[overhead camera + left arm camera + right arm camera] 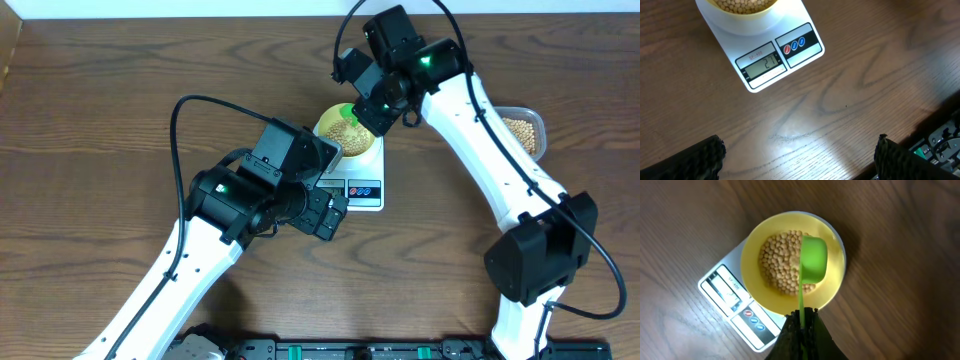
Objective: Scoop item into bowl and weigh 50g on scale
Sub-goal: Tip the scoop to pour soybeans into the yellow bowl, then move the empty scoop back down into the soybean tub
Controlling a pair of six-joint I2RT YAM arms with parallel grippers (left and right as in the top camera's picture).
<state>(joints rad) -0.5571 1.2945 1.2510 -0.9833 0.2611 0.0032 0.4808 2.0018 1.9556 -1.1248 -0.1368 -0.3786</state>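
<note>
Step in hand, as judged: tipping the scoop's load into the bowl while the weight builds.

1. Right gripper (801, 317): jaws clamped on the handle of the green scoop (813, 259). The cup lies just ahead of the fingertips, above the yellow bowl (747, 265), and appears turned over. No beans show in it.
2. The beans (777, 262) lie in the bowl beneath and beside the cup. The bowl stands on the scale (725, 287).
3. The display (762, 65) seems to read about 27, though the digits are blurred. That is well short of 50.
4. Add small amounts by wrist roll. Hold the scoop off the bowl rim, since any contact loads the platform and falsifies the reading.
5. The supply tub (525, 130) sits well to the right of the right jaws.

Pose: the right arm is extended, wrist pointing down at a tilt. The left gripper (800, 160) hovers with jaws apart and empty, the display ahead of its fingertips and bare table (840, 100) between
</note>
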